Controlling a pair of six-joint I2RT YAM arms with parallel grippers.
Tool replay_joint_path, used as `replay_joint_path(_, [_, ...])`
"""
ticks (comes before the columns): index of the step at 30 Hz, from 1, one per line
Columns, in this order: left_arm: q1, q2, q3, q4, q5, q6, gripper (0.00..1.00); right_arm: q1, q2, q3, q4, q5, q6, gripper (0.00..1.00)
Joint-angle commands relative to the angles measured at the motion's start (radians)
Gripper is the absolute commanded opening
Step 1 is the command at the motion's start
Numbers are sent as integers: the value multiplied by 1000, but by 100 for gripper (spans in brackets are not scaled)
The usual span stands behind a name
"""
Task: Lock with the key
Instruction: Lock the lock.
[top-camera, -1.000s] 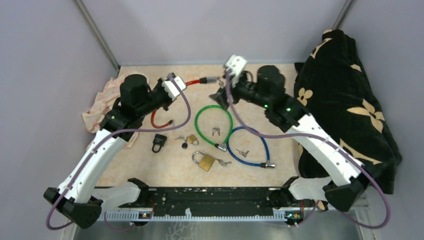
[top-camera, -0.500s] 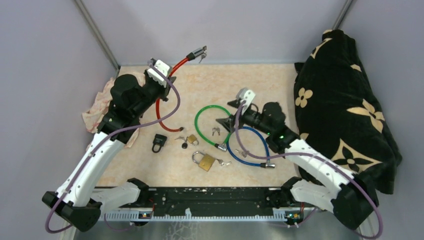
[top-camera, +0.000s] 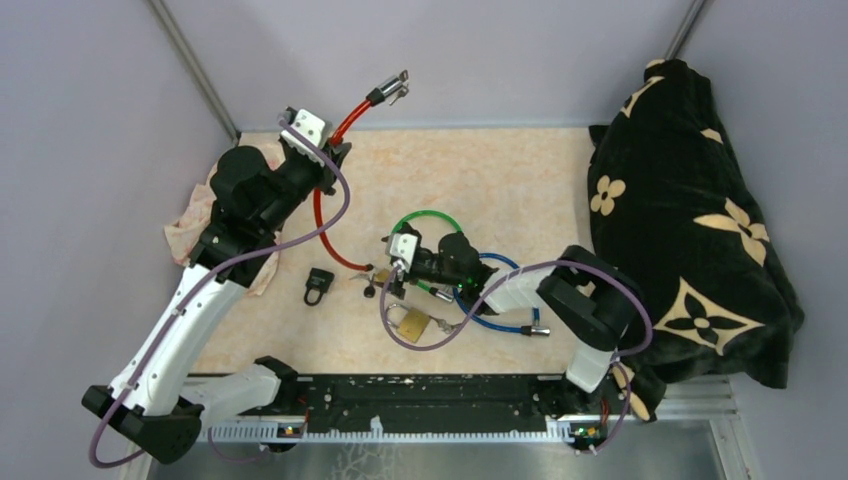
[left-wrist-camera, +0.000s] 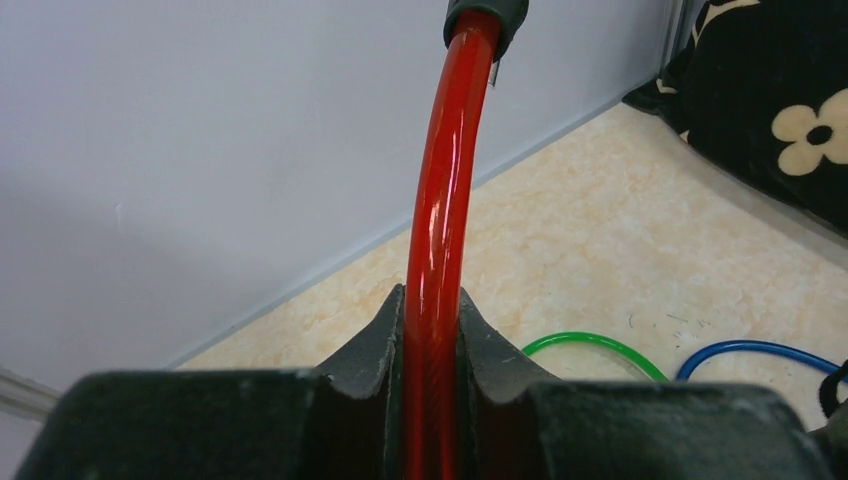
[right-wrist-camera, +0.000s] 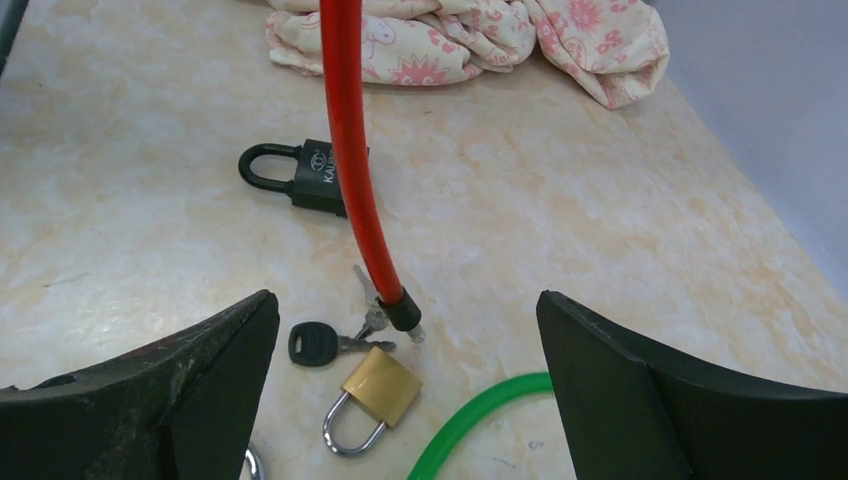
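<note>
table (top-camera: 520, 170) carried the spare locks, all below the left jaws and some ahead of the right ones. red cable lock (left-wrist-camera: 438, 200) was the task piece. left gripper (left-wrist-camera: 432, 335) pinched it mid-length, jaws pressed onto the cable, which ran straight up out of them. my read: it was held high so the plug end hung free for the other arm. right gripper (right-wrist-camera: 405, 300) was low with its jaws spread wide, gripping nothing. plug end (right-wrist-camera: 400, 310) hung centred just ahead of them, probably lined up for a grab.

only the top view showed the lock head (top-camera: 380, 96), in the air above the left jaws with keys (top-camera: 401, 88) at it; too small to tell if one was inserted. the right wrist showed the plug tip, black padlock (right-wrist-camera: 315, 180) beyond it, brass padlock (right-wrist-camera: 378, 395) nearer the jaws, and black-headed key (right-wrist-camera: 310, 343) beside that.
</note>
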Motion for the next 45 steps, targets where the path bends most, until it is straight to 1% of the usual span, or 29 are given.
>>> replay_joint_path(1, [2, -26, 43, 87, 5, -15, 0, 31, 89, 111, 97, -60, -106, 97])
replay_joint_path(2, [2, -30, 38, 95, 3, -12, 0, 35, 110, 118, 103, -56, -97, 97])
replay_joint_path(4, [2, -31, 35, 105, -7, -5, 0, 38, 132, 109, 156, -27, -25, 96])
replay_joint_path(6, [3, -30, 31, 120, -26, -2, 0, 37, 117, 72, 239, 55, 79, 95])
replay_joint_path(7, [2, -32, 26, 137, -28, 3, 0, 37, 99, 53, 256, 89, 110, 95])
replay_joint_path(8, [2, -31, 17, 163, -28, 15, 0, 37, 75, 40, 247, 127, 146, 95])
replay_joint_path(11, [2, -21, -7, 312, -28, 36, 0, 34, 9, 18, 182, 253, 268, 96])
replay_joint_path(14, [1, -17, -58, 523, 8, 69, 0, 9, -32, 41, 60, 363, 568, 96])
replay_joint_path(17, [-1, 1, -83, 714, 14, 118, 0, -55, -77, 81, -79, 479, 933, 98])
replay_joint_path(19, [-1, 21, -96, 845, 16, 158, 0, -95, -111, 129, -183, 526, 1092, 98])
replay_joint_path(22, [-6, 58, -116, 1026, 62, 230, 0, -122, -133, 218, -365, 588, 1363, 98])
replay_joint_path(23, [-9, 74, -118, 1071, 81, 246, 0, -123, -131, 234, -395, 594, 1478, 97])
replay_joint_path(26, [-29, 110, -122, 1165, 128, 280, 0, -123, -90, 274, -433, 535, 1773, 91])
replay_joint_path(28, [-44, 130, -124, 1202, 147, 296, 0, -123, -53, 310, -451, 497, 1919, 90])
replay_joint_path(29, [-52, 138, -125, 1217, 148, 299, 0, -123, -31, 322, -433, 490, 1975, 90])
replay_joint_path(31, [-63, 152, -126, 1229, 154, 305, 0, -123, 10, 347, -395, 484, 2075, 90])
replay_joint_path(33, [-72, 157, -131, 1237, 155, 304, 0, -127, 49, 365, -337, 503, 2136, 90])
replay_joint_path(38, [-85, 153, -159, 1249, 153, 299, 0, -132, 163, 463, -303, 512, 2216, 91])
replay_joint_path(40, [-89, 146, -171, 1251, 151, 293, 0, -137, 200, 484, -264, 513, 2249, 93])
replay_joint_path(45, [-92, 117, -206, 1233, 137, 282, 0, -157, 217, 483, -246, 547, 2278, 93])
